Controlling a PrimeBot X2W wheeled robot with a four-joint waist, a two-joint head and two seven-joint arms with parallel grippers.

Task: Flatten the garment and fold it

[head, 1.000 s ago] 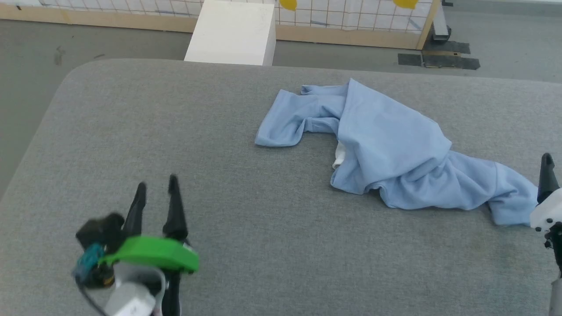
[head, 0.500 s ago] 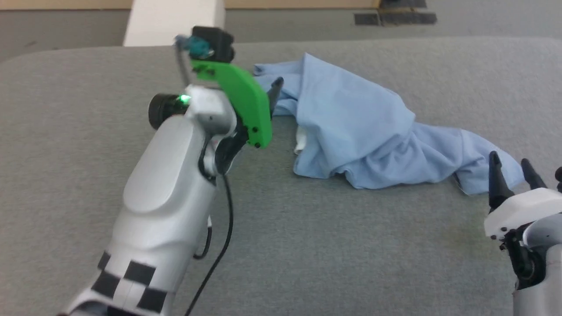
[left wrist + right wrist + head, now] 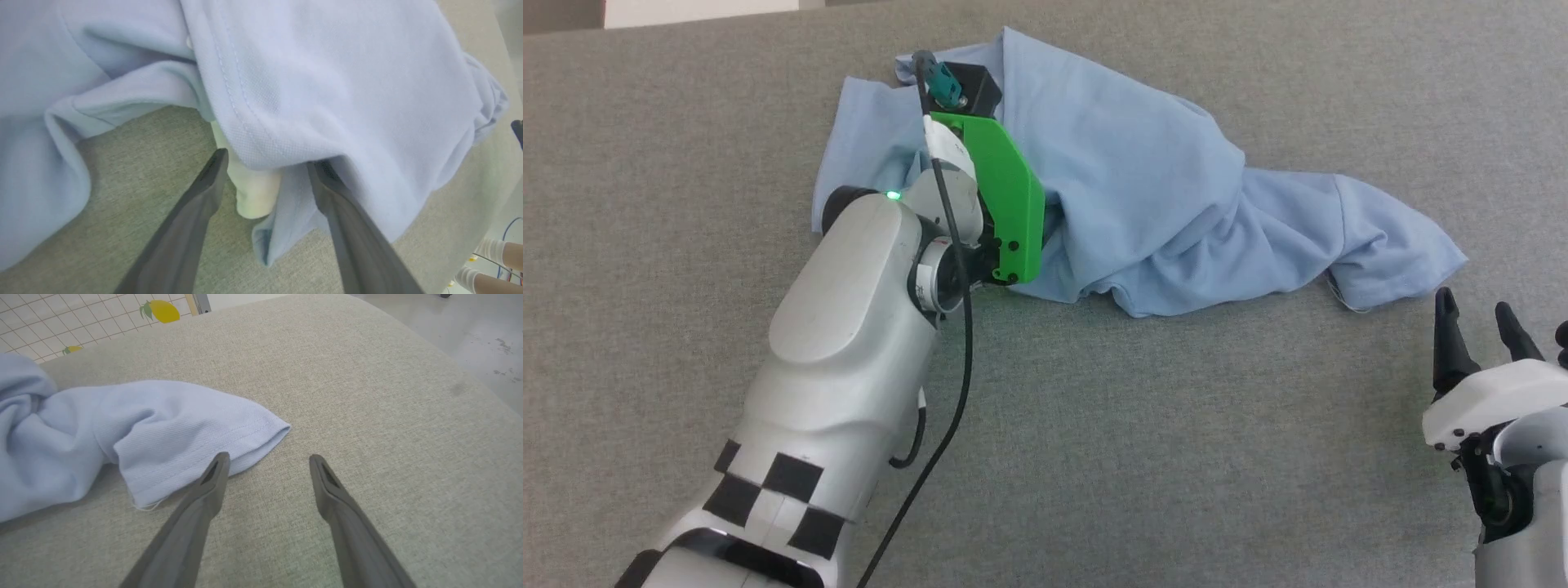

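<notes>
L tool (image 3: 265,163) stood open astride the garment (image 3: 1143,188) edge; R tool (image 3: 1474,306), open too, sat just short of its R tip.

Grey woven-fabric tabletop (image 3: 1176,457), wide, its far edge rounded in the right wrist view. Beyond it a pale, glossy grey floor (image 3: 470,322) with dark scuffs. Behind the tabletop a white grid-tiled panel (image 3: 49,322) printed with a yellow lemon (image 3: 162,311). Head view, top left: a white flat-topped block (image 3: 686,10) just past the tabletop edge. Light soft and even, shadows faint.
</notes>
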